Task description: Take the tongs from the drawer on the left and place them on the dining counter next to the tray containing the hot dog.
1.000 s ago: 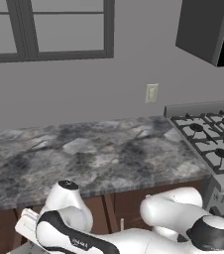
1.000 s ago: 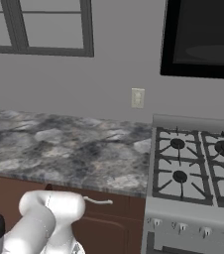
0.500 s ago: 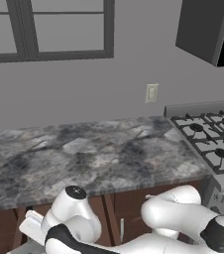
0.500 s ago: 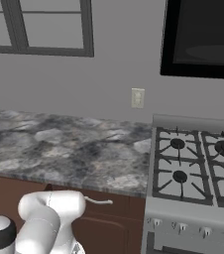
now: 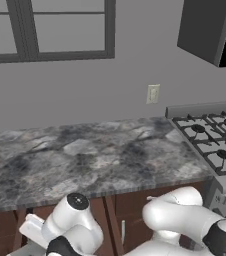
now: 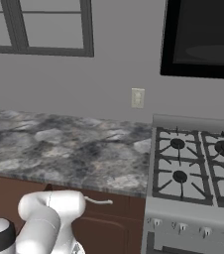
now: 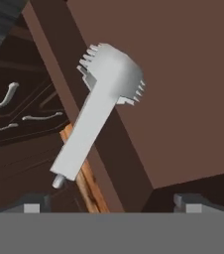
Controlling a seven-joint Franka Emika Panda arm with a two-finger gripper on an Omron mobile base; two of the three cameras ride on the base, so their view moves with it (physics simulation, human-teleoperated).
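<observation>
Two small dark fingertips (image 7: 32, 204) of the gripper (image 7: 110, 204) stand wide apart, open and empty; the arm's elbow sits slightly lower than a moment ago, so I judge this a reach, not yet a grasp. Beyond them the slim pale grey scalloped metal tongs (image 7: 100, 111) slant across the dark wall of the reddish-brown wooden drawer (image 7: 183, 99). That wall crowds the tongs' left; the drawer floor to their right lies bare.
</observation>
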